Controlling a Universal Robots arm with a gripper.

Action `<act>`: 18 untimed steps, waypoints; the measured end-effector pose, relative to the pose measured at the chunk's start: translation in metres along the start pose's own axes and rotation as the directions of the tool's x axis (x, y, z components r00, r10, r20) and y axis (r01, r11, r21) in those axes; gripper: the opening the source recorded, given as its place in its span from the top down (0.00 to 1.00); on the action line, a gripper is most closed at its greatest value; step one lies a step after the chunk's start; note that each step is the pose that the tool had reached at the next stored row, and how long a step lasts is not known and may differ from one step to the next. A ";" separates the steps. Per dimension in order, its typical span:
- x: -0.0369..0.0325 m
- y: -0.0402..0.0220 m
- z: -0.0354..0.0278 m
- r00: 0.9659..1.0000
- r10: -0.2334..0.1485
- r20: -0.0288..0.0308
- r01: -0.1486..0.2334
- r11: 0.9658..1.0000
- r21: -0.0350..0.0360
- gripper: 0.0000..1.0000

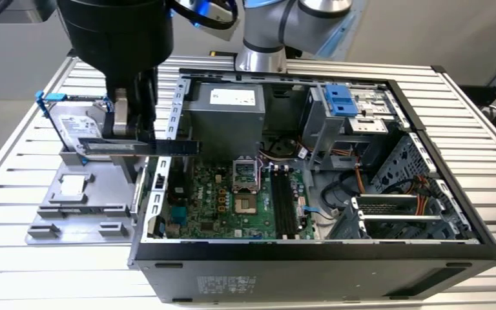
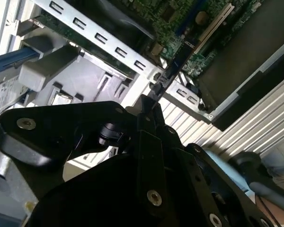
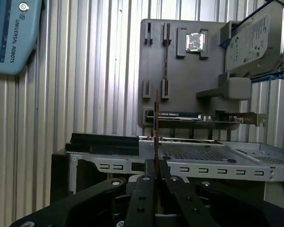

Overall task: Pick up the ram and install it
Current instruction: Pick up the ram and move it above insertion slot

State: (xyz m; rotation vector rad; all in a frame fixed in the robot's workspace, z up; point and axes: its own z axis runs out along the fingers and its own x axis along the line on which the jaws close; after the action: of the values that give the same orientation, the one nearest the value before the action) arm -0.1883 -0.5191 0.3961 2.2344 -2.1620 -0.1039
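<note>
My gripper (image 1: 136, 143) is shut on the ram (image 1: 175, 147), a long thin dark stick held level on its edge. It hangs above the open computer case's wall on the exterior view's left, between the grey fixture tray (image 1: 75, 206) and the motherboard (image 1: 222, 200). The long black memory slots (image 1: 284, 203) lie lower, further toward the exterior view's right. In the first wrist view the ram (image 3: 156, 127) shows edge-on, rising from between the fingers (image 3: 143, 189). In the second wrist view the ram (image 2: 173, 71) reaches from the gripper (image 2: 149, 111) toward the board.
A silver hard drive in a blue frame (image 1: 80, 126) stands on the grey tray, with a small chip (image 1: 74, 186) and an expansion card (image 3: 189, 116) nearby. The case holds a power supply (image 1: 227, 113), cables and a drive cage (image 1: 356, 106). A blue-grey pendant (image 3: 9, 33) lies on the slatted table.
</note>
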 end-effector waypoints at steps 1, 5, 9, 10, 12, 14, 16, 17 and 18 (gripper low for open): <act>0.0001 -0.0031 -0.0002 1.000 0.000 0.000 0.000 1.000 0.000 1.00; 0.0005 -0.0142 -0.0010 1.000 0.000 0.000 0.000 1.000 -0.001 1.00; 0.0007 -0.0189 -0.0010 1.000 -0.006 0.000 0.006 1.000 0.000 1.00; 0.0007 -0.0198 -0.0008 1.000 -0.007 0.000 0.007 1.000 0.001 1.00; 0.0008 -0.0219 -0.0004 1.000 -0.010 -0.001 0.010 1.000 0.004 1.00; 0.0008 -0.0241 0.0000 1.000 -0.013 -0.001 0.013 1.000 0.006 1.00; 0.0009 -0.0254 0.0003 1.000 -0.014 -0.001 0.014 1.000 0.007 1.00; 0.0009 -0.0256 0.0002 1.000 -0.014 -0.001 0.014 1.000 0.007 1.00; 0.0009 -0.0256 0.0002 1.000 -0.014 -0.001 0.014 1.000 0.007 1.00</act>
State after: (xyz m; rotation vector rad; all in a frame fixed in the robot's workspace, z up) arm -0.1628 -0.5192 0.3941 2.2527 -2.1497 -0.0953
